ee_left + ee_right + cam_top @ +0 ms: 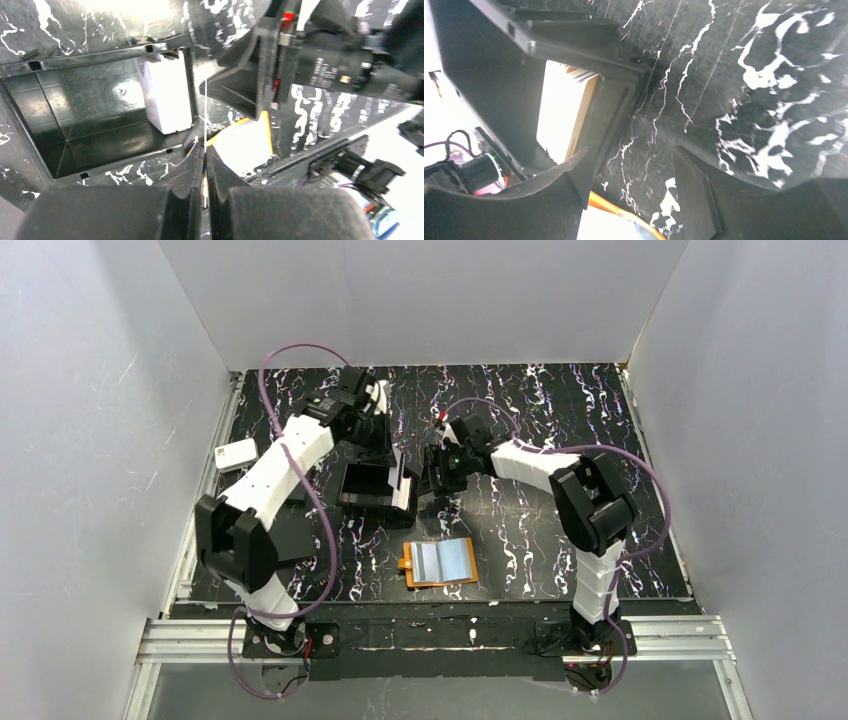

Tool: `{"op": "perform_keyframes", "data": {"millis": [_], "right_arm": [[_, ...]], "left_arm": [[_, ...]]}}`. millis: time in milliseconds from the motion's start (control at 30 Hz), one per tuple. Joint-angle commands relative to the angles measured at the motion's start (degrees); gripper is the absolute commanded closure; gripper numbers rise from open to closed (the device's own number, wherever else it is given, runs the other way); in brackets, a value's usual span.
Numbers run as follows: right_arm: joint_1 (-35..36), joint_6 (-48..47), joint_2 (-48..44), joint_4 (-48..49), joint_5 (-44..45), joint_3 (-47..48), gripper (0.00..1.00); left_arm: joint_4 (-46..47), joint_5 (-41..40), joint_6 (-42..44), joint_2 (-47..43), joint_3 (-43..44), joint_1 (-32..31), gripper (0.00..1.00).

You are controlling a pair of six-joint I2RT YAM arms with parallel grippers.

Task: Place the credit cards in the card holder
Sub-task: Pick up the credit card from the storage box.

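**Top external view.** Step in hand: taking one card off the stack to carry to the holder. The credit cards (403, 488) stand on edge against the right wall of the black tray (362, 486). The card holder (442, 562) lies open and flat on the bench (530, 420), nearer the arm bases than the tray and well apart from it. The left arm reaches forward, its left hand (390, 452) angled down over the tray's far right corner. The right arm folds inward, its right hand (438, 480) just beside the tray's right wall.

**Left wrist view.** The left hand (205, 147) is pressed together on a thin pale line, judged to be a single card (205, 110) seen edge-on. The stack (167, 97) leans inside the tray (75, 115), and the holder (245, 147) shows beyond its right wall. The next move calls for bringing the card to the right hand and handing it over.

**Right wrist view.** The right hand (630, 160) is spread and holds nothing. The stack (560, 107) sits behind the tray wall (489, 75), and the holder's orange edge (616, 222) lies below it.
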Motion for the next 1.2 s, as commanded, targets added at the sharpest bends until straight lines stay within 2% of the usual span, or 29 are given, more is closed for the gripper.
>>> {"op": "perform_keyframes", "data": {"millis": [0,67,133,200,233,300,367,433,533,700,767,1033,1167], "right_arm": [[-0.6,-7.4,-7.5,-9.9,6.6,4.7,0.31],[-0.7,-9.0,-10.9,-10.8,5.5,4.2,0.29],[-1.5,-7.6,-16.0,-5.8,-1.4,0.7,0.28],[-3.5,-0.3,-22.0,8.6,-11.9,-6.0,0.27],[-4.6,7.5,-25.4,21.8,-17.0,-9.9,0.27],[-6.0,20.0,-28.4,39.6,-23.4,-15.2,0.27],[-6.1,28.7,-28.8,50.8,-26.0,-16.5,0.26],[-6.1,35.4,-28.2,58.1,-26.0,-17.5,0.27],[-6.1,38.3,-26.8,59.2,-24.6,-17.0,0.31],[-6.1,45.5,-23.9,67.9,-22.8,-18.0,0.43],[-6.0,46.5,-23.3,69.2,-22.4,-18.0,0.45],[-5.7,45.0,-22.8,66.5,-21.8,-18.1,0.48],[-4.4,45.9,-22.4,67.5,-22.2,-17.6,0.56]], "left_arm": [[2.8,8.9,-1.3,-8.0,0.9,2.3,1.0],[7.1,13.6,-2.6,-10.3,-1.3,3.2,1.0],[13.8,18.3,-5.4,-13.5,-5.5,4.6,1.0],[21.9,23.1,-9.6,-16.8,-11.7,6.4,1.0],[26.0,25.2,-11.8,-18.4,-14.1,7.5,1.0],[32.5,28.0,-15.7,-21.1,-18.1,9.2,1.0],[38.3,29.9,-19.0,-23.2,-21.3,10.2,1.0],[43.9,31.7,-22.2,-24.7,-23.7,10.6,1.0],[50.8,33.4,-27.2,-26.1,-26.5,10.6,1.0],[52.0,34.2,-27.9,-27.6,-28.4,10.4,1.0],[52.1,34.6,-28.0,-28.1,-28.8,10.5,1.0],[56.1,36.5,-30.2,-28.9,-31.4,10.4,1.0],[56.9,37.1,-30.8,-27.8,-31.6,9.4,1.0]]}}
